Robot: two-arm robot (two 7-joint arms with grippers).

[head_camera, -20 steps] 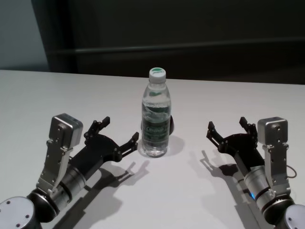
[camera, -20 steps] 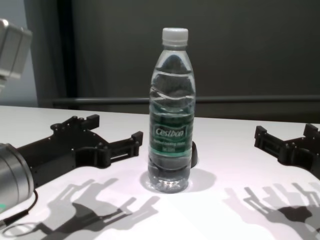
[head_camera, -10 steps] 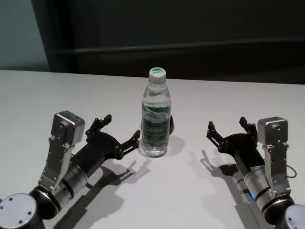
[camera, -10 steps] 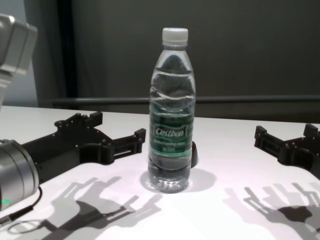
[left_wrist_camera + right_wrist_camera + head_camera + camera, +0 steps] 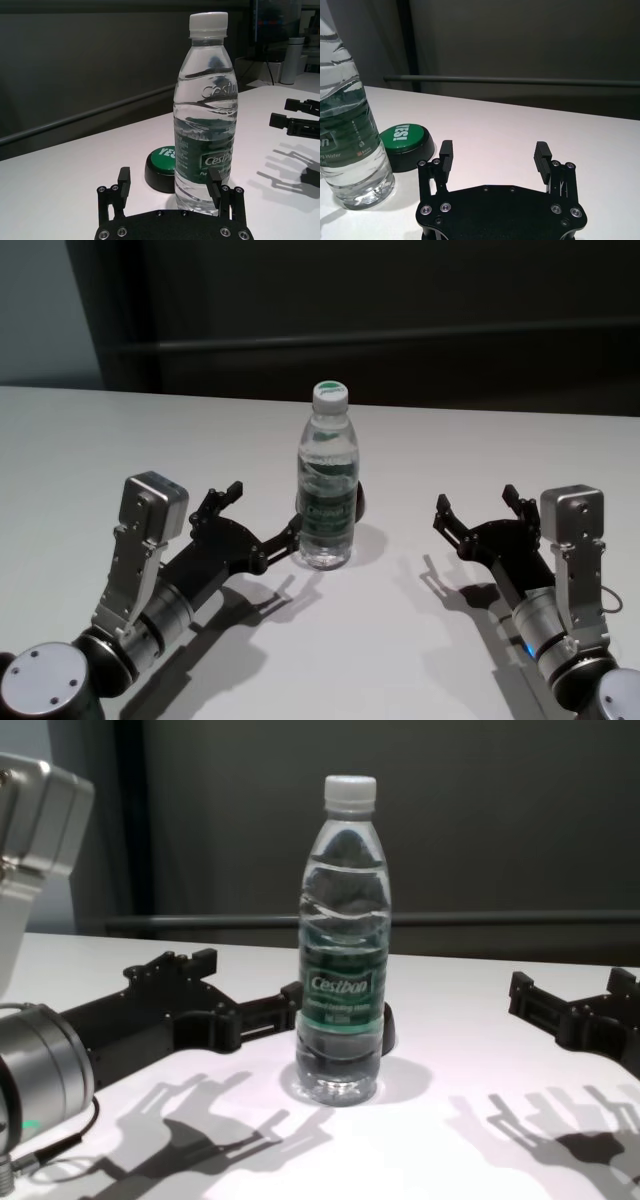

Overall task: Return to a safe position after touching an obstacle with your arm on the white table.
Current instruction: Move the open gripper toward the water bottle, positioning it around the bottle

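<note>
The water bottle (image 5: 326, 483) stands upright near the middle of the white table (image 5: 330, 660), clear plastic with a white cap and a green label band. Just behind it, touching or nearly touching its base, sits a low black button (image 5: 161, 171) with a green top. The left gripper (image 5: 265, 516) reaches in from the robot's left, low over the table, with its fingers spread wide and nothing between them; its nearer fingertip (image 5: 290, 993) is right at the bottle's side at label height, and whether it touches cannot be told. In the left wrist view the bottle stands just past that finger rather than between the two. The right gripper (image 5: 478, 504) hovers well apart from the bottle on the robot's right, also spread open and empty, pointing toward the far edge of the table.
</note>
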